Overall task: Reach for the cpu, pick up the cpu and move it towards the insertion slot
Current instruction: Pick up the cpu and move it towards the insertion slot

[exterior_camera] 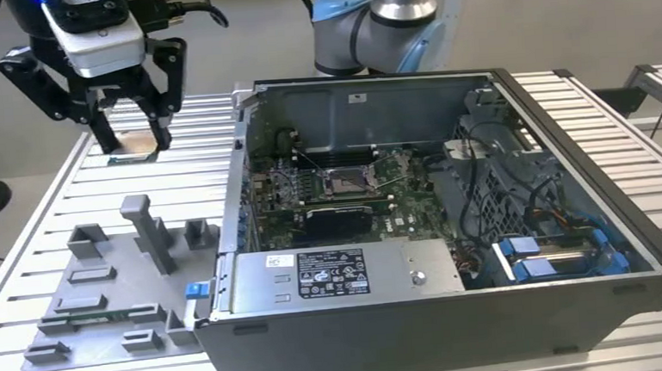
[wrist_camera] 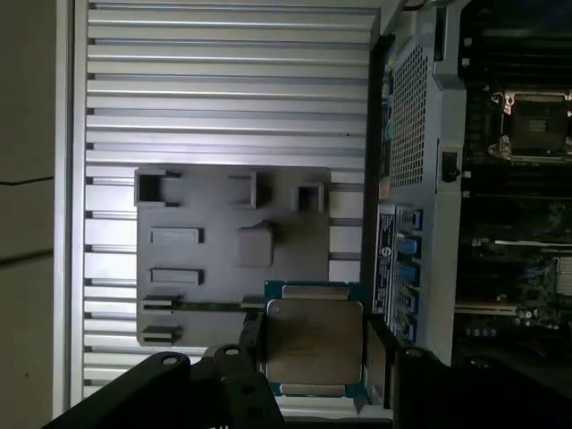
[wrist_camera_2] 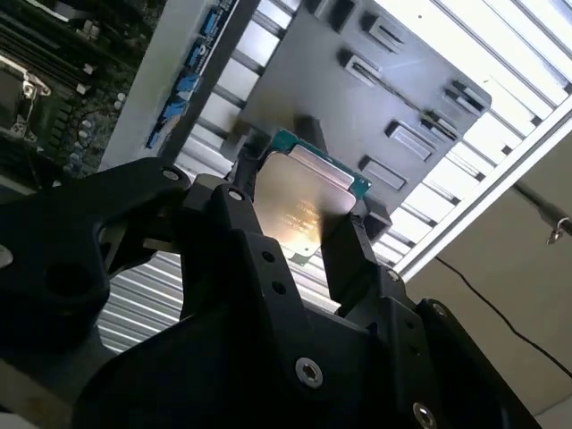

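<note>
Second wrist view: tool [wrist_camera_2: 299, 234] clamped on the cpu [wrist_camera_2: 302, 201], black fingers [wrist_camera_2: 350, 255] pressed against two opposite edges. The chip's silvery top faces the camera, and a thin green edge shows along one side. First wrist view gives the same grip from another angle: cpu [wrist_camera: 313, 340] between the fingers [wrist_camera: 253, 344], tool [wrist_camera: 313, 357] narrowed to the chip's width, greenish rim visible on two sides.

Beyond the chip, both wrist views show the grey tray [wrist_camera_2: 357, 89] [wrist_camera: 197, 232] with its raised blocks, lying on the slatted worktop [wrist_camera: 223, 89]. The chip is held clear of the tray, not touching.

Exterior view gives the placement. Tool [exterior_camera: 135, 146] hangs over the far part of the worktop [exterior_camera: 34, 221] at the exterior view's left, with the cpu [exterior_camera: 133, 144] a tan patch between the fingertips, high above the slats. Grey tray [exterior_camera: 107, 294] sits nearer the camera. Open computer case [exterior_camera: 431, 317] stands at the exterior view's right. The insertion slot [exterior_camera: 343, 180] lies inside it on the green board [exterior_camera: 408, 219], well apart from the chip. First wrist view also catches the slot [wrist_camera: 536, 125]: silver frame, dark centre.
</note>
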